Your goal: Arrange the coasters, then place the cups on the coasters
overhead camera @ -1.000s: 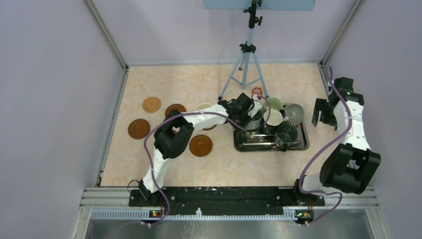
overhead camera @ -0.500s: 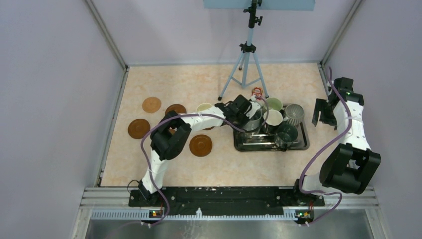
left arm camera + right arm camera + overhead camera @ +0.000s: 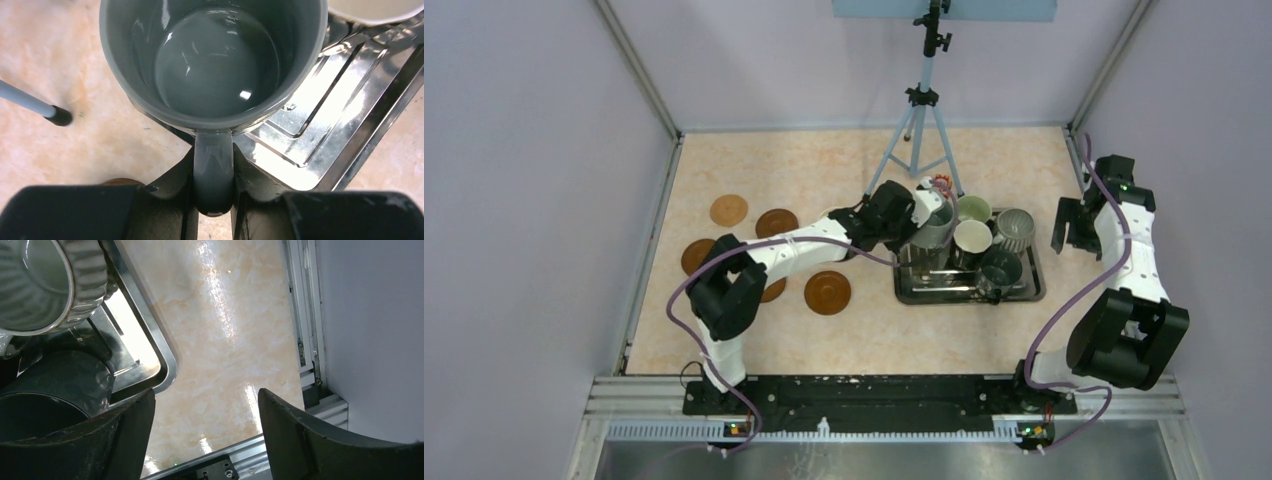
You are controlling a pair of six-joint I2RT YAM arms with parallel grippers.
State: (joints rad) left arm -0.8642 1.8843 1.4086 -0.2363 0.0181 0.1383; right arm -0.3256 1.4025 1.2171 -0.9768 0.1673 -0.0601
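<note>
Left hand (image 3: 213, 187) has risen, clamping grey-blue mug (image 3: 215, 65) handle, rim cropped; right hand (image 3: 205, 432) wide, empty

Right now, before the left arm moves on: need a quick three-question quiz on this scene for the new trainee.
1. True or false: the left gripper is shut on the handle of the grey-blue mug.
2. What does the right gripper hold? A) a ribbed mug B) a coaster C) nothing, its jaws stand open over bare table beside the tray
3. Leaving out the held mug, how many other mugs stand in the steel tray?

Key: 1 true; 2 C; 3 four.
</note>
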